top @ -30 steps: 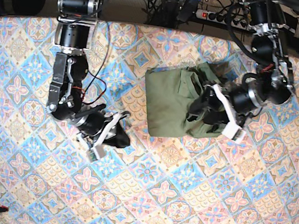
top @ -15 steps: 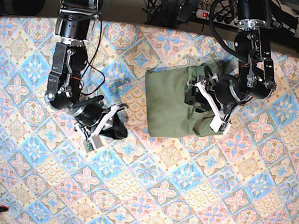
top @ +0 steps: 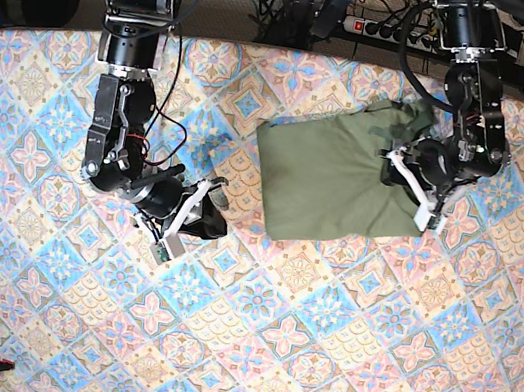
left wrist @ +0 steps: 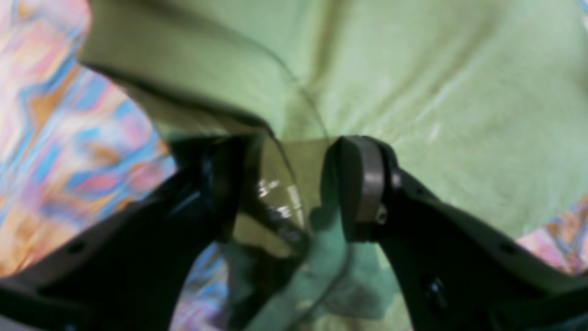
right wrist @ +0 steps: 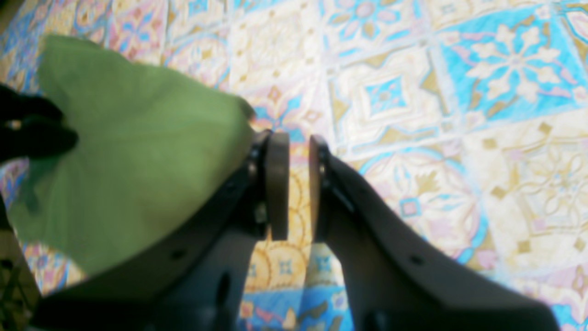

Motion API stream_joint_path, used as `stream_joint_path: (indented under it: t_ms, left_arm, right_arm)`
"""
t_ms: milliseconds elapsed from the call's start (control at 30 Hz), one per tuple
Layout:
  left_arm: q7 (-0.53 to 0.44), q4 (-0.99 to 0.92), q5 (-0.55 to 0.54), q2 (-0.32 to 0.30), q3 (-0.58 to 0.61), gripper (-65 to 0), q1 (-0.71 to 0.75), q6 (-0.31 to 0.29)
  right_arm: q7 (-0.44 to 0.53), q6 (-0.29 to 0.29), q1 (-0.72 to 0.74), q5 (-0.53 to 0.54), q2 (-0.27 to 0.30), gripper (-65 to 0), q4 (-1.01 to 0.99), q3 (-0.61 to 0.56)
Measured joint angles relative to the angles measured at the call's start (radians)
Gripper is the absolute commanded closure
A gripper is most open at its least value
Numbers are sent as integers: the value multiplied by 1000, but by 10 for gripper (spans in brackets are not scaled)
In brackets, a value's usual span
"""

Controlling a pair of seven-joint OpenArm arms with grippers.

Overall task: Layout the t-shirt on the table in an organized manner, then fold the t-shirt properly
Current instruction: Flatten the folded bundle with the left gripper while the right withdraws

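since the earlier frames the fold of the t-shirt [top: 335, 184] has been drawn toward the base view's right by the left gripper [top: 415, 191] and laid into a flatter rectangle, so the layout step is judged nearly done. from left to right: the right gripper [top: 199, 218] is held almost closed on nothing over the table [top: 313, 368], the garment lies near the far edge, and its right border is between the half-open left jaws; open cloth is left in front for folding.

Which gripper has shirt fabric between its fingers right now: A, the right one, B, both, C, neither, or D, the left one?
D: the left gripper has an edge of the t-shirt between its fingers, while the right gripper holds nothing above the table.
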Motion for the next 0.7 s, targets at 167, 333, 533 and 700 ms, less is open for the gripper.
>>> stream_joint_path:
  t_ms: [167, 333, 533, 700]
  left_arm:
    - [8, 104, -155, -19, 12, -329, 4, -3]
    - [12, 121, -296, -90, 7, -328, 37, 1]
    - [0, 119, -325, -112, -39, -332, 39, -3]
    - [55, 119, -460, -124, -60, -327, 84, 0]
  right_arm:
    - [-19, -2, 0, -3, 6, -71, 0, -73]
    - [-12, 0, 3, -3, -2, -71, 0, -200]
    - [-9, 0, 6, -8, 4, -73, 0, -229]
    - [-11, 0, 61, -15, 2, -73, -5, -230]
